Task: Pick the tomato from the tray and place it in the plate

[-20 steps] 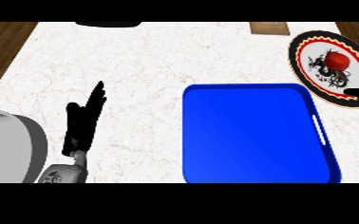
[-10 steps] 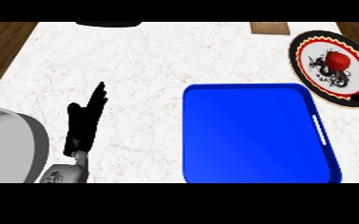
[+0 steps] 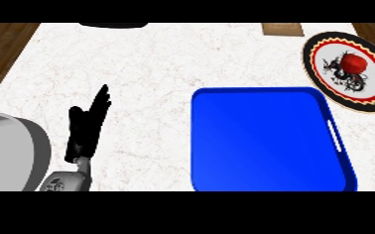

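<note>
A red tomato [image 3: 355,62] lies on the round plate [image 3: 320,74] with a black rim and a dragon pattern, at the counter's right edge. The blue tray [image 3: 264,139] sits below and left of the plate and holds nothing. My left hand [image 3: 86,126] rests at the lower left, fingers straight and pointing up, open and touching nothing. My right hand shows in no view.
A dark object [image 3: 113,25] lies at the counter's far edge on the left, and a brown block [image 3: 282,29] at the far edge on the right. White marble counter [image 3: 161,69] stretches between my left hand and the tray.
</note>
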`<action>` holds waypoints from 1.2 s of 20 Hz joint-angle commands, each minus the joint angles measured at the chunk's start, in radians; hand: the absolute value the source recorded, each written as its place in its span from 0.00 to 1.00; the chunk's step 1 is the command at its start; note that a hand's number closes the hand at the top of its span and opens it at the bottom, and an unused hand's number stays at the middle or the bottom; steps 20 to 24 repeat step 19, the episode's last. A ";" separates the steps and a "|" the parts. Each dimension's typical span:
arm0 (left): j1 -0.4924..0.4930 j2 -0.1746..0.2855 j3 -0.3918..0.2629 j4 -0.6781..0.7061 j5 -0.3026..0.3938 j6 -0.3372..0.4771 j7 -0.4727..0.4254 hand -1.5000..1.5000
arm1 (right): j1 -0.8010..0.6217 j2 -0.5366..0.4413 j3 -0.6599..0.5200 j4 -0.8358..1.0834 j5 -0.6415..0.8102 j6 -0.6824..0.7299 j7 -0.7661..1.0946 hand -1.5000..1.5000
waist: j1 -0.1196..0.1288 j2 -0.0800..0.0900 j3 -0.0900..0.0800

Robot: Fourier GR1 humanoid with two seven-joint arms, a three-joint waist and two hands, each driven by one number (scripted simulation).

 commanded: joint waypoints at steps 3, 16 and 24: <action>-0.025 0.008 0.018 0.021 0.009 -0.008 -0.008 0.50 | 0.017 -0.008 -0.028 0.000 -0.026 -0.018 -0.016 0.00 | 0.000 0.005 0.001; 0.010 0.018 0.010 -0.037 0.011 -0.022 0.014 0.50 | 0.090 -0.047 -0.058 0.006 -0.048 -0.083 -0.009 0.00 | 0.011 0.001 0.003; 0.000 0.027 0.020 -0.025 0.012 -0.026 0.012 0.50 | 0.101 -0.084 -0.050 0.007 -0.039 -0.049 0.000 0.00 | 0.007 0.003 0.004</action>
